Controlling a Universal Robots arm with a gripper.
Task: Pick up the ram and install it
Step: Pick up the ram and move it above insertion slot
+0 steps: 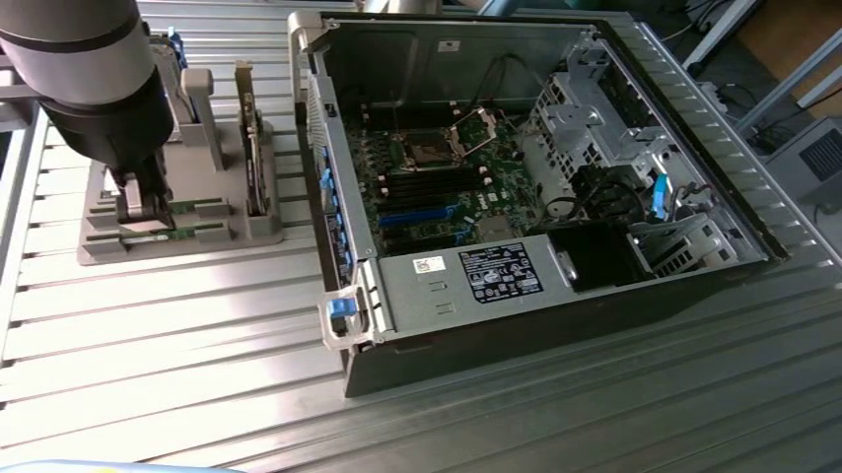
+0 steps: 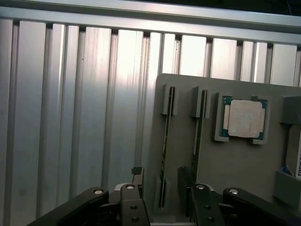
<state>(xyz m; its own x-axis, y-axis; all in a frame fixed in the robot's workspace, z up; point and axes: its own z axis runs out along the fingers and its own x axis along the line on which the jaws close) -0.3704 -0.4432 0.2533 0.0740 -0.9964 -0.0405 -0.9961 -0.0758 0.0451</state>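
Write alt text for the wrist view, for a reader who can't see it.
The open gripper straddles a ram standing on edge in a grey holder. A second ram stands beside it, and a silver processor sits in a recess; the holder rests on a ribbed metal table.

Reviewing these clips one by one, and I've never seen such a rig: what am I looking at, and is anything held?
A robot arm ends in a claw. The exterior view is shot from off the arm; the wrist view rides on the arm, looking past the claw. On the slatted metal table stand an open computer case and a grey holder carrying the ram, a twin stick beside it, and a square processor chip. The open claw straddles the ram; nothing is held.
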